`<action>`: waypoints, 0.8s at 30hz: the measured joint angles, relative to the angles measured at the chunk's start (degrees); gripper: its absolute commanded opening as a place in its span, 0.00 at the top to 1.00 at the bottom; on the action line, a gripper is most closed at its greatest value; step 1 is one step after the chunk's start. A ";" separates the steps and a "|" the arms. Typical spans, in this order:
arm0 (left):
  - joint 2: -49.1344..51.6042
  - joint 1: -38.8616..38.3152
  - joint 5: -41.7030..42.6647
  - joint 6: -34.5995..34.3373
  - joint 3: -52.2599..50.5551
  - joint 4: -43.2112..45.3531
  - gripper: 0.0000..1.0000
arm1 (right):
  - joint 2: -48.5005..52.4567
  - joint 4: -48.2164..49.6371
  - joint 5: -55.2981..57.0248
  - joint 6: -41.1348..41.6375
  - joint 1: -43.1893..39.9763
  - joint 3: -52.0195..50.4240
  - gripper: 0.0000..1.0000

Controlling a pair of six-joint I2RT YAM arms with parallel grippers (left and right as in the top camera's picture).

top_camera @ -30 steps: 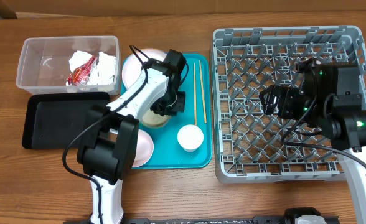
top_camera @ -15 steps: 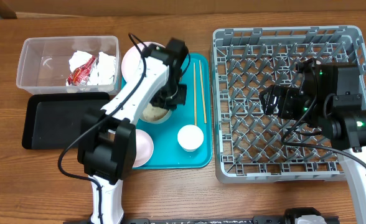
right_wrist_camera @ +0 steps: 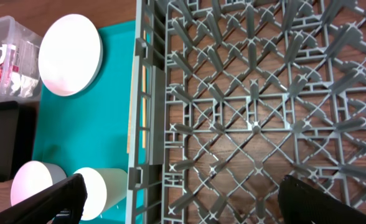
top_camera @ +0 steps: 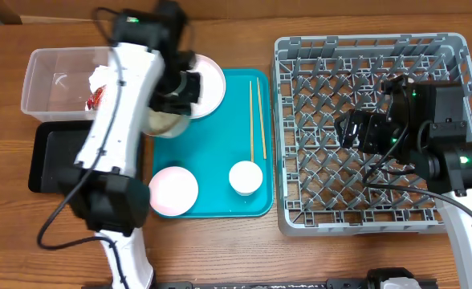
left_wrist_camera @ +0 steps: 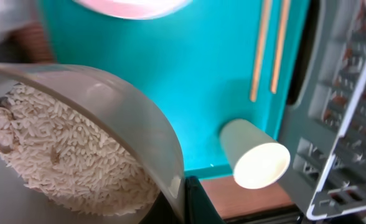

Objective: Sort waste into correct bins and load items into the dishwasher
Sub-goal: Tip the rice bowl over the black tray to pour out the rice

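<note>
We see our left gripper (top_camera: pixel 183 86) clamped on the rim of a bowl (left_wrist_camera: pixel 130 121) (rice (left_wrist_camera: pixel 58 155) heaped inside), above the teal tray (top_camera: pixel 220 201) by its left edge, right gripper (top_camera: pixel 351 128) spread wide, empty, over the dish rack (top_camera: pixel 453 48)

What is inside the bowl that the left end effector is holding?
Loose white rice grains fill the bowl, heaped against its wall. The left end effector grips the rim. The rice covers the bowl's bottom, so anything beneath it cannot be seen.

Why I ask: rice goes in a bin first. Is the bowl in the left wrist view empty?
No, the bowl holds a heap of white rice grains.
</note>
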 measured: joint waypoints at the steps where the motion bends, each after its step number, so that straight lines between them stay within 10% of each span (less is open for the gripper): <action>1: -0.68 2.05 0.15 0.44 -0.02 0.00 0.96 | 0.00 0.15 0.02 0.15 0.02 0.00 0.00; 24: -14.49 21.18 6.91 10.45 -20.92 1.95 0.96 | 0.00 0.74 0.00 1.68 0.00 0.00 0.00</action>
